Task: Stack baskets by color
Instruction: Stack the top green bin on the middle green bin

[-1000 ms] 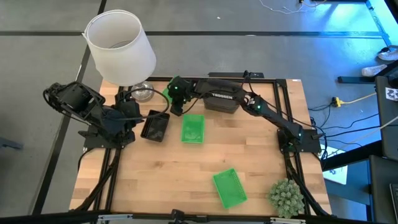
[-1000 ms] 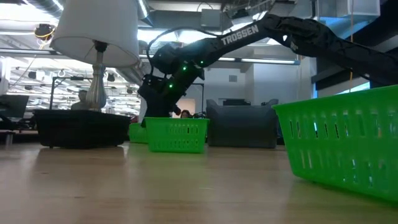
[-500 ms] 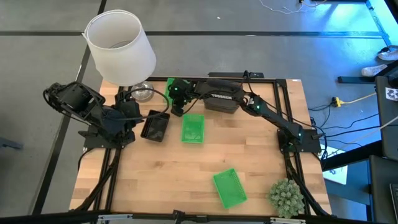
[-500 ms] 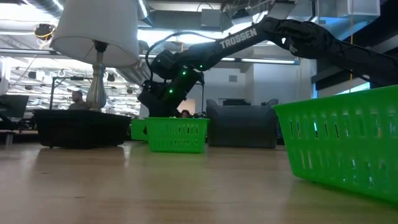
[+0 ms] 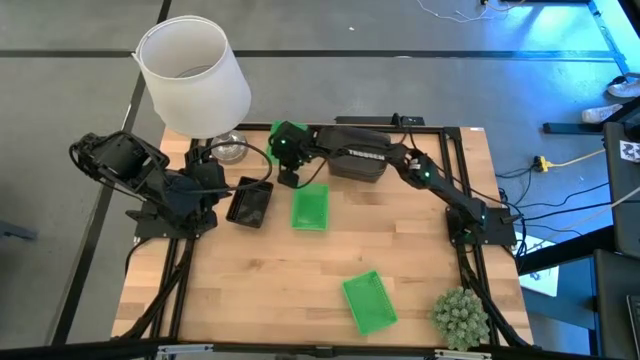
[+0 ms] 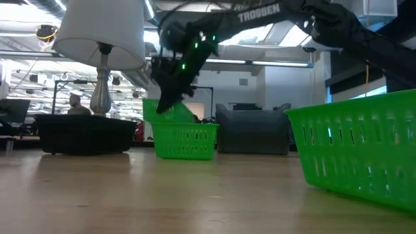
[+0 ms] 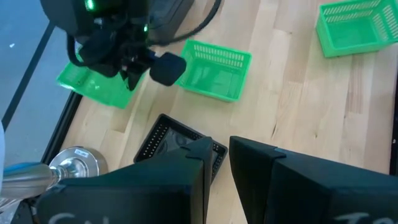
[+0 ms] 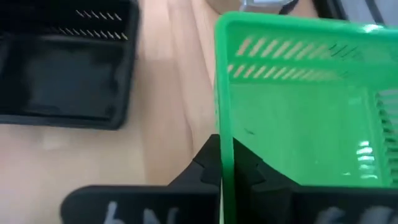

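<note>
My right gripper reaches to the table's far left and is shut on a green basket that is raised and tilted. A second green basket stands just near of it on its base. A third green basket sits toward the near edge. A black basket lies left of the second, and a grey basket sits under my right arm. My left gripper waits open above the black basket, with nothing between its fingers. My right gripper pinches one side wall of the green basket at its rim, one finger inside the basket and one outside. The fingers slant down from above. The basket is tilted; in the low view the second green basket hides its lower part, so I cannot tell if it is clear of the table.
A white lamp with a metal foot stands at the far left corner, close to the held basket. A round green plant ball sits at the near right corner. Bare wood lies in the table's middle and near left.
My right gripper has shut on the green basket's wall and gone up with it. The basket, which stood low behind the second green basket, now rises above it and is tipped.
</note>
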